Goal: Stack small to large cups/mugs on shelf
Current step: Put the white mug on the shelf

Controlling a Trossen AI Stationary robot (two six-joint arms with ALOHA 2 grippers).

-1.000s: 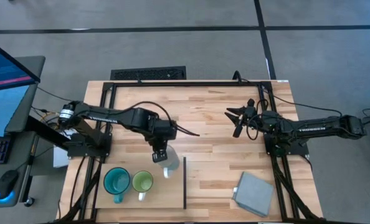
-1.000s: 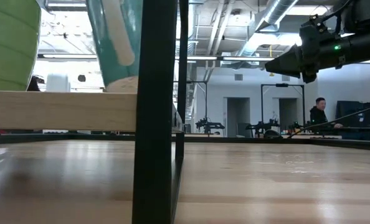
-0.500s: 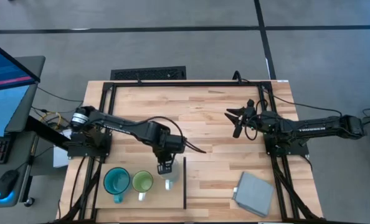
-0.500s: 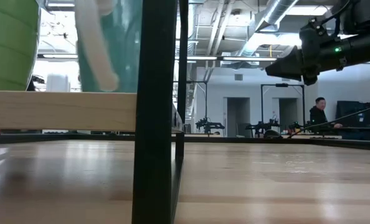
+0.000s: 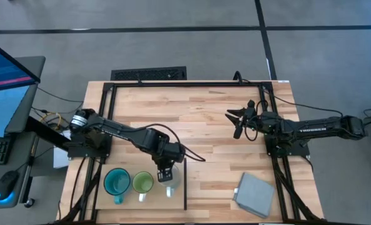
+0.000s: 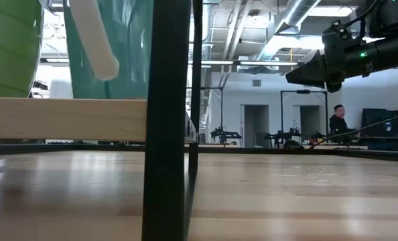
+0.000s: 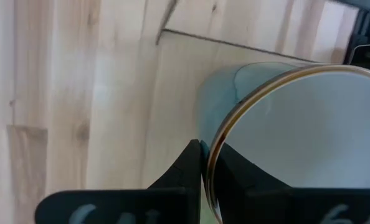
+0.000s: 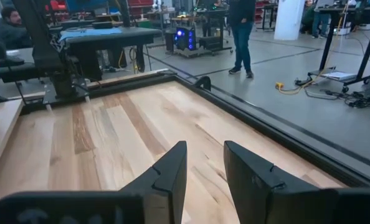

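Shelf: teal mug, green mug placed. White mug clamped in left gripper, unreleased; right gripper parted, idle.

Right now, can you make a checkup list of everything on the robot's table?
Surface: striped wooden table.
Job's things: teal mug, green mug and white mug in a row on the pale shelf.
Clutter: grey-blue pad.
Grippers: left tool shut on the white mug's rim; right tool open, raised over the table's far right.
Cables: on both arms.
Surroundings: monitor, people behind.
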